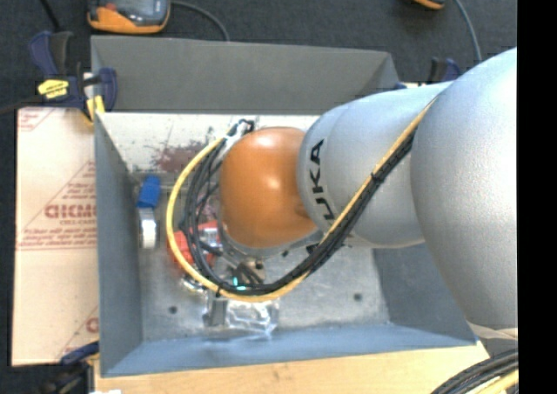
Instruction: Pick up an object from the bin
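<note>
My gripper (231,277) reaches down into the front left part of the bin, mostly hidden under the arm's orange cover and cables. Just below it, near the front wall, lies a crumpled clear plastic packet (251,317) with a small grey metal piece (213,310) at its left end. A red thing (186,246) peeks out from behind the cables to the left of the gripper. Further left, by the left wall, are a blue cap-like piece (150,191) and a white roll (148,231) right below it.
The big grey arm comes in from the right and covers the middle and right of the bin. Black and yellow cables loop around the orange cover. Bare grey floor shows at the front right and back left.
</note>
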Robot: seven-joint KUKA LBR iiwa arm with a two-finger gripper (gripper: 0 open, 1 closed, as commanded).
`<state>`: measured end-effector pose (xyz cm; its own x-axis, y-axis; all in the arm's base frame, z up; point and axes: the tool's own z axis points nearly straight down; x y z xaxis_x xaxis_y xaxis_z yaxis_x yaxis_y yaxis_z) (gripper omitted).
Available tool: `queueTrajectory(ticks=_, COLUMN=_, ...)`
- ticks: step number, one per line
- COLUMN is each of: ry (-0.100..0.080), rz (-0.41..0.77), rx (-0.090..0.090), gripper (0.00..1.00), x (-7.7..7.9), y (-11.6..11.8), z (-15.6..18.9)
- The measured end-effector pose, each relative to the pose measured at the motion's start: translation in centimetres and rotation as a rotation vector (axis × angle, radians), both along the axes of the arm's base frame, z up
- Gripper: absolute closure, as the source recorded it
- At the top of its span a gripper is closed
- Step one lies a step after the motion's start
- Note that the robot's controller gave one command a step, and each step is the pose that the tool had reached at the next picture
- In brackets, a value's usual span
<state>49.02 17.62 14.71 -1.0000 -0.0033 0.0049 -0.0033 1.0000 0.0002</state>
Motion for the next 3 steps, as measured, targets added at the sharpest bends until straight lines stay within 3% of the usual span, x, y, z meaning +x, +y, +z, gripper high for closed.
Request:
queueTrajectory(ticks=1, ry=-0.008, rz=-0.063, rx=0.0, gripper=0.0, x=9.0, y=-0.8, z=-5.9)
queueTrajectory(ticks=2, ry=-0.008, rz=-0.066, rx=0.002, gripper=1.0, x=8.9, y=-0.7, z=-5.6)
queueTrajectory(ticks=3, ry=-0.016, rz=-0.062, rx=0.004, gripper=1.0, x=9.0, y=-0.1, z=5.3)
